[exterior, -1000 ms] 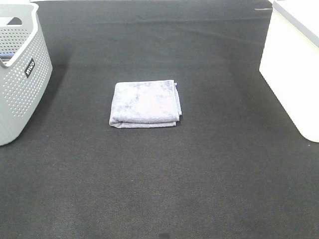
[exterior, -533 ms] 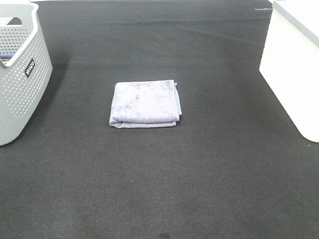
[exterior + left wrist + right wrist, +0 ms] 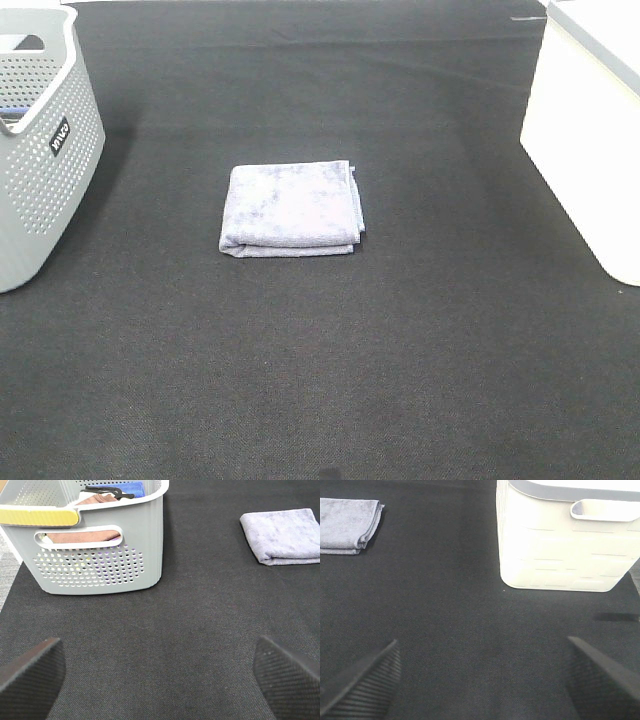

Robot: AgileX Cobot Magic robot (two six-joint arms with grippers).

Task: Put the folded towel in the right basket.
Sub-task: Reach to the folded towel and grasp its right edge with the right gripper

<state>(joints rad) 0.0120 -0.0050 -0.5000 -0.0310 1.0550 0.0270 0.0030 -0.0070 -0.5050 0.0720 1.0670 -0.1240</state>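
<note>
A folded lavender-grey towel (image 3: 292,208) lies flat on the black mat in the middle of the exterior view. It also shows in the left wrist view (image 3: 282,535) and the right wrist view (image 3: 347,525). The white right basket (image 3: 590,120) stands at the right edge; the right wrist view shows its wall and handle slot (image 3: 565,545). My left gripper (image 3: 160,672) is open and empty, well short of the towel. My right gripper (image 3: 482,677) is open and empty, with the towel and the basket both ahead of it. Neither gripper shows in the exterior view.
A grey perforated basket (image 3: 40,150) stands at the left edge; in the left wrist view (image 3: 95,545) it holds brown and blue cloths and a black item. The black mat (image 3: 320,380) covers the whole table.
</note>
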